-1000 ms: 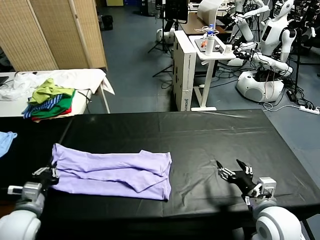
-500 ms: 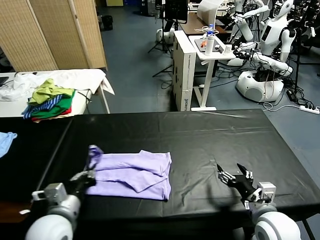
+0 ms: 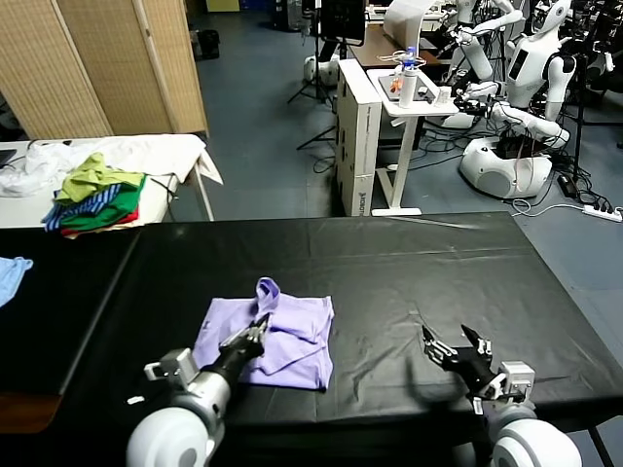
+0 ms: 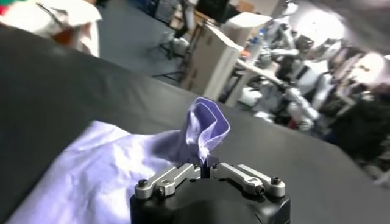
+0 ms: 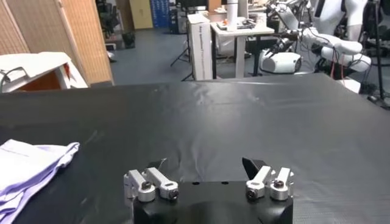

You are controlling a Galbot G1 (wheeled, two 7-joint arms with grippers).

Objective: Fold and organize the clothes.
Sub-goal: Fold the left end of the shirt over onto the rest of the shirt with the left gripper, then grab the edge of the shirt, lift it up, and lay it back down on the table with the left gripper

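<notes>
The T-shirt [image 3: 282,336] has been shortened since a second ago: its left end, then lying flat and stretched out toward the table's left side, has been lifted and carried rightward over the rest, so that the shirt is now seen as a compact block near the middle of the front half of the black table [image 3: 389,263]. This is judged to be a fold across the width, well under way but not yet laid down, since a peak of fabric is held up above the block.

The left gripper [image 3: 255,333] has been brought from the table's left edge to a place over the shirt. Its jaws are closed narrowly on a pinch of the lavender fabric, which stands up in a crumpled point just beyond the fingertips in the left wrist view.

The right gripper [image 3: 455,348] is kept low at the front right, well apart from the shirt, jaws spread wide, nothing held or touched
</notes>
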